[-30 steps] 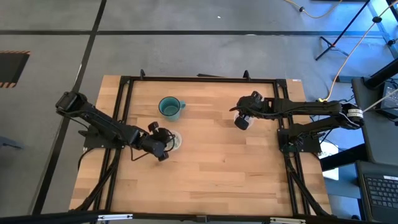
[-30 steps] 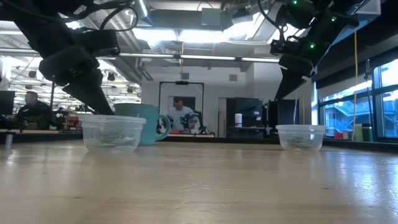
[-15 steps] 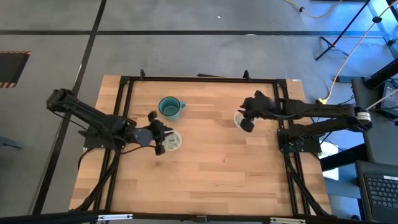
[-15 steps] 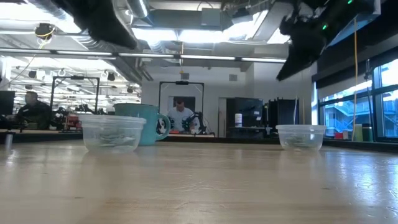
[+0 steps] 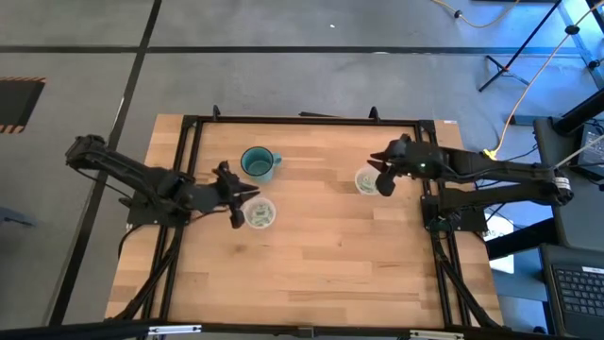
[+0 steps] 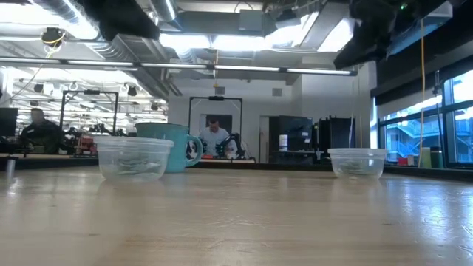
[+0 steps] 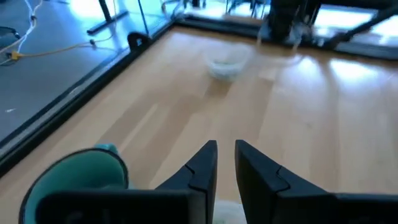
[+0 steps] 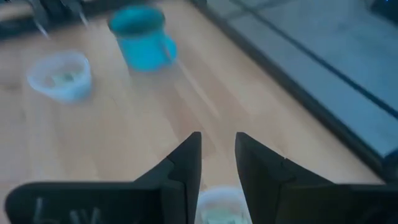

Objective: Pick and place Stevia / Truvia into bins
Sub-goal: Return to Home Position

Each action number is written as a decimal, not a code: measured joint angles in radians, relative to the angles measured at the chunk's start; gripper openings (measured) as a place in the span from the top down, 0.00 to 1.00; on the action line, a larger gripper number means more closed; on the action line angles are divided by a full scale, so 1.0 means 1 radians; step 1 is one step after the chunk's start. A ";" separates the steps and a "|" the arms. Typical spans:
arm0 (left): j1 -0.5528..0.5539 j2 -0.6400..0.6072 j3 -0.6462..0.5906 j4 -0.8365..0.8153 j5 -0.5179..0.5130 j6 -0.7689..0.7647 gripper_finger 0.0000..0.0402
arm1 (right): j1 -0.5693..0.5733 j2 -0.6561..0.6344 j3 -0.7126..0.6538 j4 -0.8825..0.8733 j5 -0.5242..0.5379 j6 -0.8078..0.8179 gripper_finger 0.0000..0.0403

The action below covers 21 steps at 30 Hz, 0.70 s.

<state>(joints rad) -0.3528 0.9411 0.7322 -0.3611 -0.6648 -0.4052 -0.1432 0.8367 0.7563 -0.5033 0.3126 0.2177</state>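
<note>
The Stevia sachets (image 5: 260, 216) lay heaped inside the left clear cup (image 6: 133, 158) and the right clear cup (image 6: 358, 162), too small and jumbled for their long axes or facing to be told; both cups stood upright on the wooden table (image 5: 311, 274), well apart; the teal mug (image 5: 257, 163) stood near the left cup without touching it, handle turned towards the right cup's side. The left arm reached in from the table's left edge, raised off the boards; the left gripper (image 7: 225, 149) hovered just beside the left cup and the mug, fingers a narrow gap apart, holding nothing; the right arm stretched in from the right edge; the right gripper (image 8: 217, 140) hung above the right cup's outer rim, fingers likewise narrowly parted and empty; a person (image 6: 215, 137) showed in the room beyond.
</note>
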 joint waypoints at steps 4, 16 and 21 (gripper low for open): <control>0.017 -0.100 -0.007 0.004 0.044 0.003 0.88 | 0.000 -0.091 -0.038 0.087 0.000 -0.036 0.75; 0.062 -0.471 -0.172 0.153 0.208 0.131 0.88 | 0.000 -0.455 -0.210 0.193 -0.003 -0.041 0.75; 0.078 -0.619 -0.264 0.149 0.303 0.142 0.87 | 0.000 -0.551 -0.247 0.186 -0.004 -0.068 0.75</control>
<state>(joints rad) -0.2751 0.3225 0.4682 -0.2126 -0.3616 -0.2630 -0.1432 0.2858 0.5097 -0.3169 0.3089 0.1497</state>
